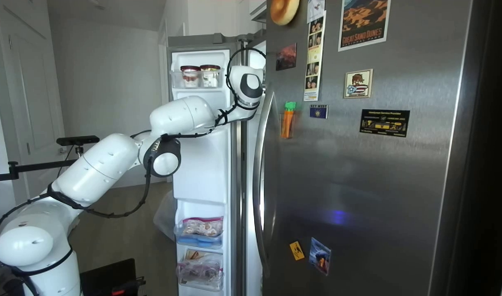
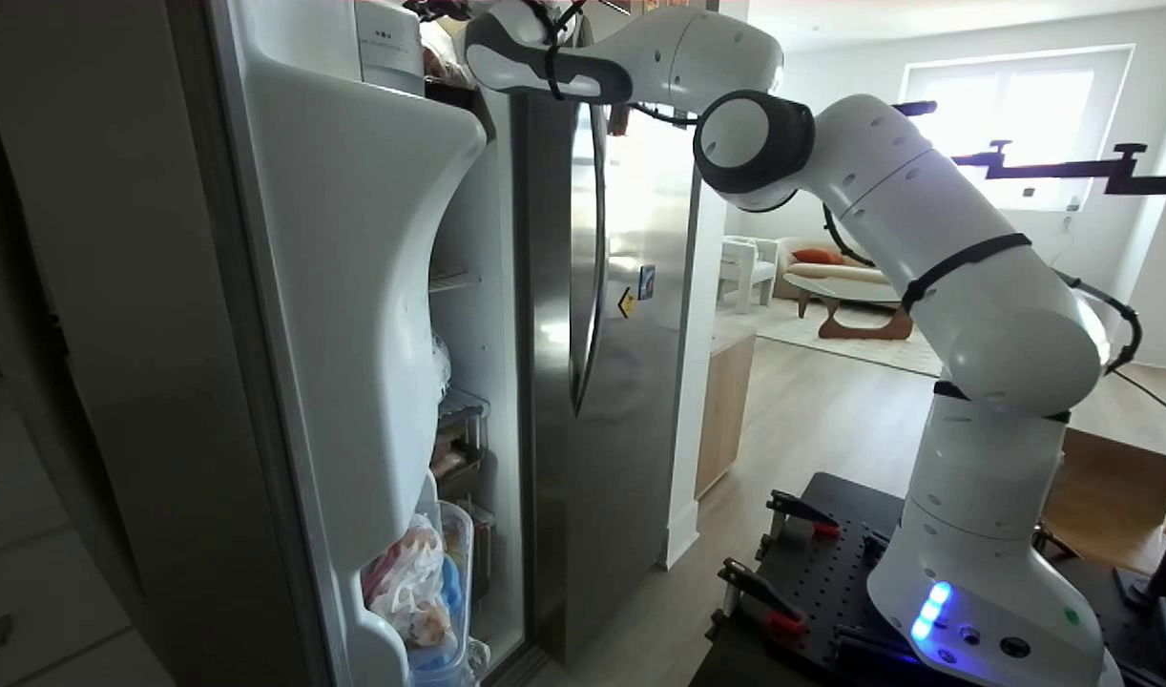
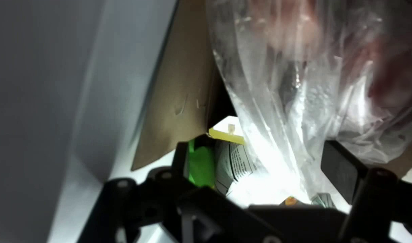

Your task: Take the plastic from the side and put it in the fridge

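A clear plastic bag (image 3: 293, 77) with pinkish contents fills the upper right of the wrist view. My gripper (image 3: 261, 164) is open, its two fingers well apart. The bag's pale lower end hangs between and beyond the fingers; I cannot tell whether it touches them. In an exterior view a bag (image 2: 442, 52) shows inside the compartment beside the wrist. The steel fridge (image 1: 358, 172) has its narrow door (image 1: 199, 172) open, and my arm reaches into that opening. The gripper is hidden behind the steel front in an exterior view; only a dark part shows at the top edge elsewhere.
A brown cardboard piece (image 3: 179, 87) and a pale wall (image 3: 74, 101) stand left of the gripper. A green item (image 3: 201, 165) and a printed package (image 3: 231, 162) lie beyond the left finger. Door bins hold bagged items (image 1: 203, 226) and jars (image 1: 190, 77). A long handle (image 1: 259, 176) borders the opening.
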`<action>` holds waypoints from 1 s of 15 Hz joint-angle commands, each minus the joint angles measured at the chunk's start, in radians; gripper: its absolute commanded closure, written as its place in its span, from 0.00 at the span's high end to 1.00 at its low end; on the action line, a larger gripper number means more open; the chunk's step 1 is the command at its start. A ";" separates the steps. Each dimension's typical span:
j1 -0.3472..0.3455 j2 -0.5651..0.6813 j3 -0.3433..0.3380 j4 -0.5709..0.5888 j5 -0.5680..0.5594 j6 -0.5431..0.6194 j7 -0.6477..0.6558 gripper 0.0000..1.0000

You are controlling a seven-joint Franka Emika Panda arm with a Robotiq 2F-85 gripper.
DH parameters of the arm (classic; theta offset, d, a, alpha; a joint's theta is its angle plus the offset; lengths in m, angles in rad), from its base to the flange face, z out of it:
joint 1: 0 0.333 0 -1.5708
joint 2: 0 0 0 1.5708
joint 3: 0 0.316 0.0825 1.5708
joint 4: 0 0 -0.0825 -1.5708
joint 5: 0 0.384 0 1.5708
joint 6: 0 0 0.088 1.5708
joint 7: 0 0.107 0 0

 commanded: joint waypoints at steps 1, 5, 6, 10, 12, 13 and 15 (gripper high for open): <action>0.063 0.000 -0.055 0.066 0.276 -0.101 -0.211 1.00; 0.114 0.009 -0.196 0.128 0.484 -0.199 -0.288 1.00; 0.122 0.012 -0.228 0.141 0.520 -0.211 -0.299 1.00; 0.143 0.009 -0.283 0.161 0.558 -0.250 -0.307 1.00; 0.139 -0.055 -0.248 0.064 0.483 -0.239 -0.267 1.00; 0.143 -0.058 -0.244 0.066 0.479 -0.255 -0.278 1.00; 0.172 -0.061 -0.302 0.090 0.563 -0.301 -0.354 1.00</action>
